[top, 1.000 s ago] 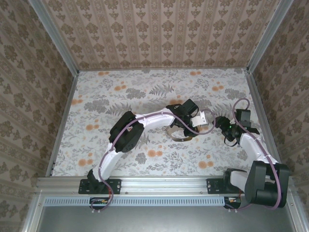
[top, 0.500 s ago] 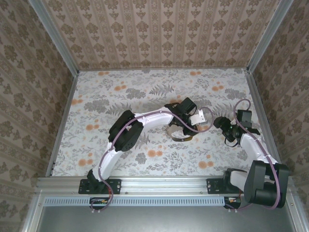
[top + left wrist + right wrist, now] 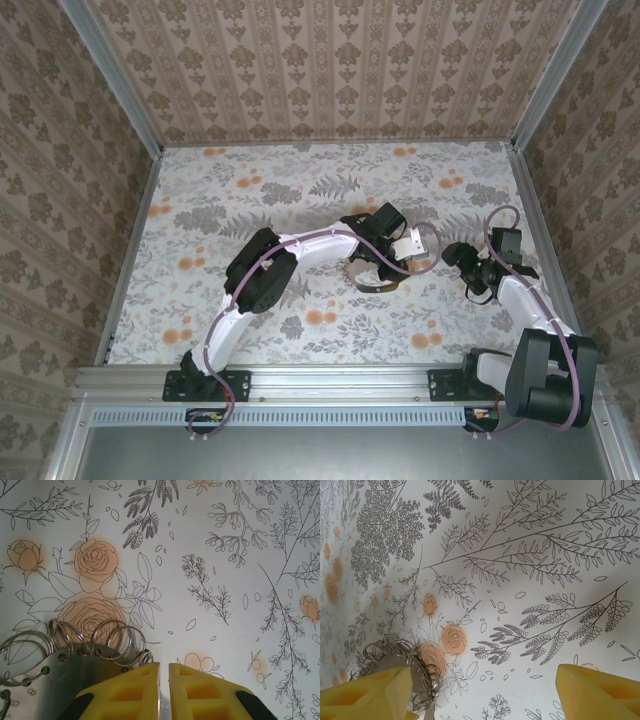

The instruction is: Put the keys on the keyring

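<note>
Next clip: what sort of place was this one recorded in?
Probably a purpose-built robot recording booth, not a home: patterned wallpaper walls box in a floral-print table, and the left arm and right arm are bolted to an aluminium rail.

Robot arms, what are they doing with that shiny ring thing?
The left gripper is closed and seems to pinch the edge of the keyring, a metal plate fringed with small wire loops, over the flowery table. The right gripper is wide open right beside it.
</note>
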Motion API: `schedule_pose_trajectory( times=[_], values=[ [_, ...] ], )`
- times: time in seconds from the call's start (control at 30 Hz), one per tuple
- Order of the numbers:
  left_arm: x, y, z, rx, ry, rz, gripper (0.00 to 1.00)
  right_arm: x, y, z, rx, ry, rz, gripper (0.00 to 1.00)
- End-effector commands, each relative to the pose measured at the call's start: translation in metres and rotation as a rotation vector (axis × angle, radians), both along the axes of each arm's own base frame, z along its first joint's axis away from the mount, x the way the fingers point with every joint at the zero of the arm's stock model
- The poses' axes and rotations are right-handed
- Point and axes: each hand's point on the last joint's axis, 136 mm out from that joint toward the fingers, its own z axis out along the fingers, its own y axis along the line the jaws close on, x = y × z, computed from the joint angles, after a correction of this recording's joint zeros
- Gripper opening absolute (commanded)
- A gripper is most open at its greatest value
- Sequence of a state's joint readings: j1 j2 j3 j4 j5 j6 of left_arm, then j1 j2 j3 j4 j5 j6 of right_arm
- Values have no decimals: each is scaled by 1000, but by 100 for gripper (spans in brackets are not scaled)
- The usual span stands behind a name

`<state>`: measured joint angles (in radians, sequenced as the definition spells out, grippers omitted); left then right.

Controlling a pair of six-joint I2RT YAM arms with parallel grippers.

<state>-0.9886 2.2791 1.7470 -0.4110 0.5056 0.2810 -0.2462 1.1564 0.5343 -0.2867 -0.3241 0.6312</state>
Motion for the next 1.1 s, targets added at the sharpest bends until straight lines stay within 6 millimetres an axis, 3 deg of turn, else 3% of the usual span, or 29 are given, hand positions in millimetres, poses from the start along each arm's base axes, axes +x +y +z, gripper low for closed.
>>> schedule_pose_trajectory(
  times=[0.0,1.07],
  values=[
    [-7,0,-12,12,41,-9,13,-1,2,-4,15,0,11,77],
    [-4,-9,-17,-4,40,4,0,-3,10,-7,54,-1,47,76]
  ],
)
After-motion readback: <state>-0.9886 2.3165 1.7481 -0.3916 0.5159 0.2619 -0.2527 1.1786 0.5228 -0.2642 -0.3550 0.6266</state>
